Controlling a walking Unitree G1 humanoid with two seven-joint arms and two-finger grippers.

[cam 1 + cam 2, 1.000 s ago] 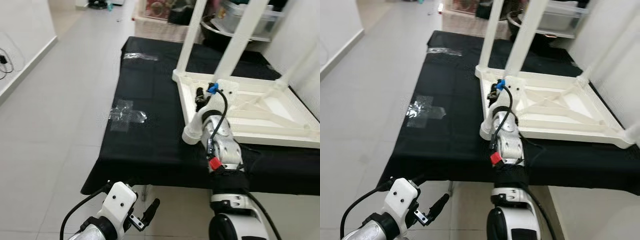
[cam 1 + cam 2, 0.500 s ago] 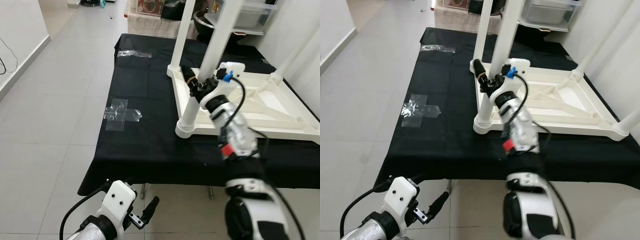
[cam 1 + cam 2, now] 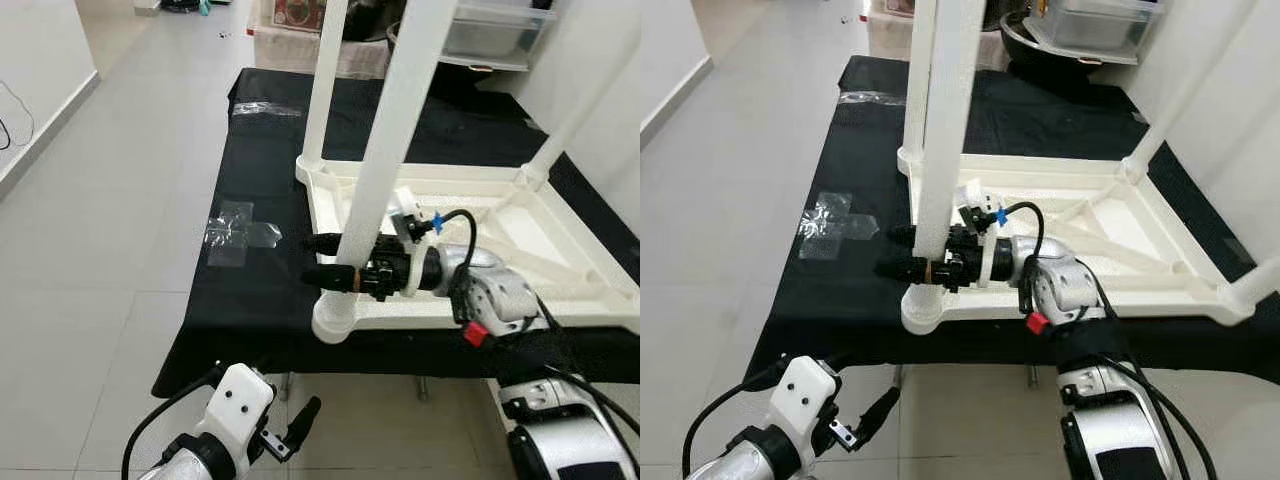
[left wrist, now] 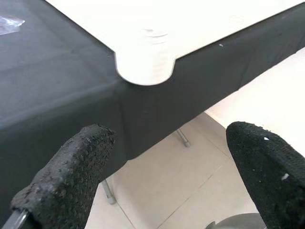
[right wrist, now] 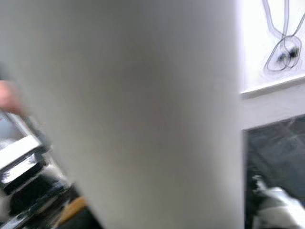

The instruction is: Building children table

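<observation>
Centrally, the right gripper (image 3: 335,260) clasped the near leg (image 3: 385,160) of the upturned children's table (image 3: 480,250) on the black cloth — a slip could twist the leg loose. At lower left, the left gripper (image 3: 300,422) hung idle, fingers spread wide.

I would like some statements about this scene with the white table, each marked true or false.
1. The white table lies upside down on the black cloth. True.
2. The right gripper has its jaws around the near table leg. True.
3. The left gripper rests on the cloth. False: it hangs below the edge, jaws open.
4. The cloth is red. False: black.
5. Clear tape sticks to the cloth. True.
</observation>
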